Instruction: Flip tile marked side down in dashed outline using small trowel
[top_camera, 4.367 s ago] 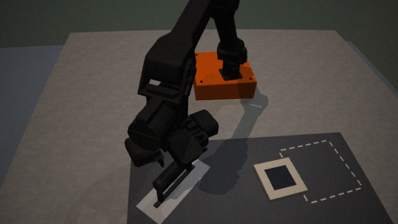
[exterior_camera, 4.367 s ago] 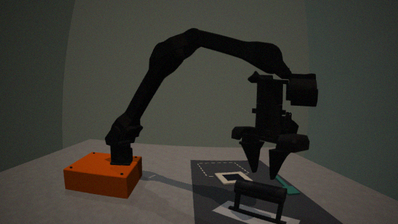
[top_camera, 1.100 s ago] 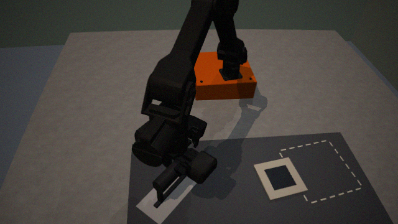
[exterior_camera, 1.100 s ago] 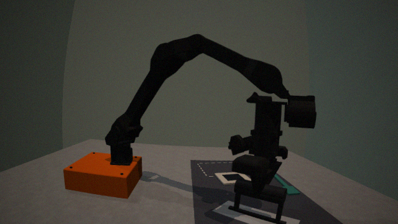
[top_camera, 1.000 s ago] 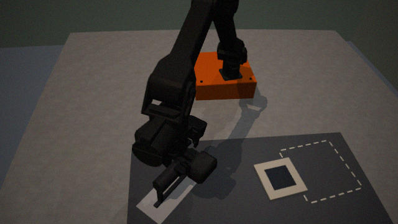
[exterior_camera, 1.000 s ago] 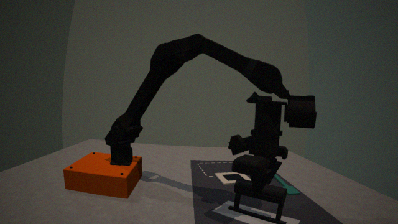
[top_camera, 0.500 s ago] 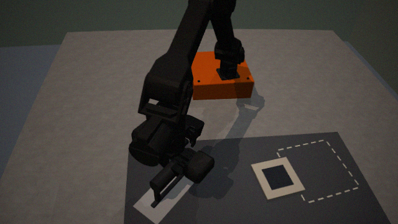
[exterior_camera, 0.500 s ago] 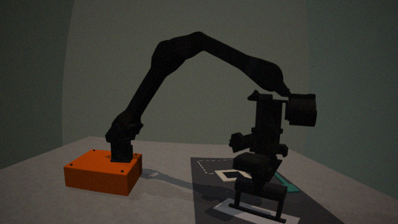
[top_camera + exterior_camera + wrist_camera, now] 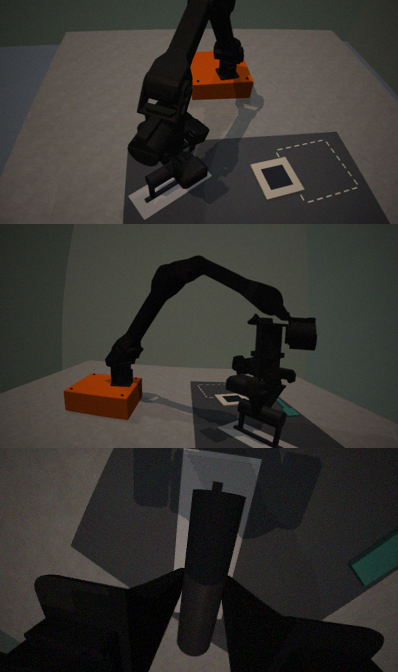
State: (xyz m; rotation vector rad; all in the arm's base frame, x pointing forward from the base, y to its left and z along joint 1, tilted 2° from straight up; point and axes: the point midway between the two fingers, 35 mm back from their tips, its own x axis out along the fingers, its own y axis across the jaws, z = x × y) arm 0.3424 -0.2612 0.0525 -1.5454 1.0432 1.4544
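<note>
The trowel (image 9: 156, 178) (image 9: 278, 418) (image 9: 215, 538) has a thick black handle on two posts above a flat pale blade. The blade lies on the dark mat (image 9: 242, 208) (image 9: 120, 538), at the lower left in the top view. My gripper (image 9: 259, 408) (image 9: 204, 577) points down and is shut on the handle, one finger on each side. The tile (image 9: 277, 177) (image 9: 231, 399) lies flat, its cream face with the dark square up. It overlaps the left side of the dashed outline (image 9: 310, 201) (image 9: 199, 386).
A teal flat tool (image 9: 290, 410) (image 9: 377, 564) lies beyond the gripper in the exterior view and at the right edge of the wrist view. The orange base block (image 9: 222, 91) (image 9: 96, 402) stands behind the mat on the table (image 9: 87, 93). The arm hides part of the mat.
</note>
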